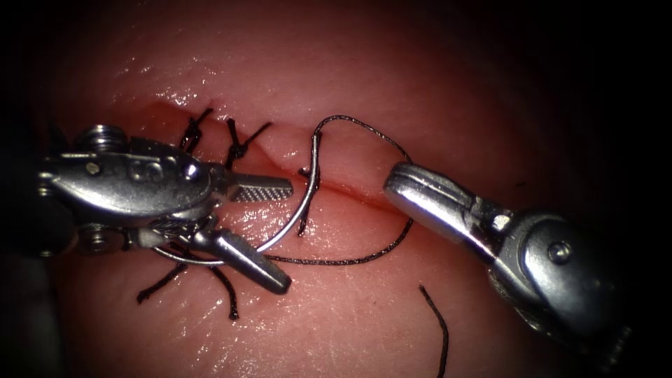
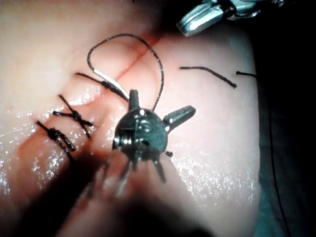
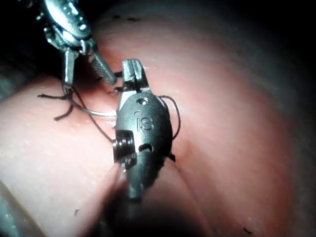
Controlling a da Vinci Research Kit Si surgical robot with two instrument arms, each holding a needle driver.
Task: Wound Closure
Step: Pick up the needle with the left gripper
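A: What does the tissue look like?

B: Pink and glistening, with the cut running across it. Two knotted stitches close its left part; further dark thread ends lie below the left tool.

A: And the tools?

B: Two. The left tool comes in from the left with its jaws spread wide, one jaw lying along the cut, the other angled down over the tissue. The needle's curve runs between them, but the jaws do not close on it, so that tool holds nothing. The right tool sits right of the needle, tip just at the cut, jaws together, and nothing looks clamped in them, though the tip's underside is hard to judge.

A: Where is the needle?

B: One curved needle, standing across the cut. Its upper end is at the cut's far edge where the thread joins it; the body sweeps down and left to the near side, its other end hidden under the left tool. I think it lies on the tissue rather than through it.

A: The thread?

B: One thread loops up from the needle's top, arcs right past the right tool and curls back down to the left tool's lower jaw. One loose cut end of thread lies apart, near the right tool's shaft.
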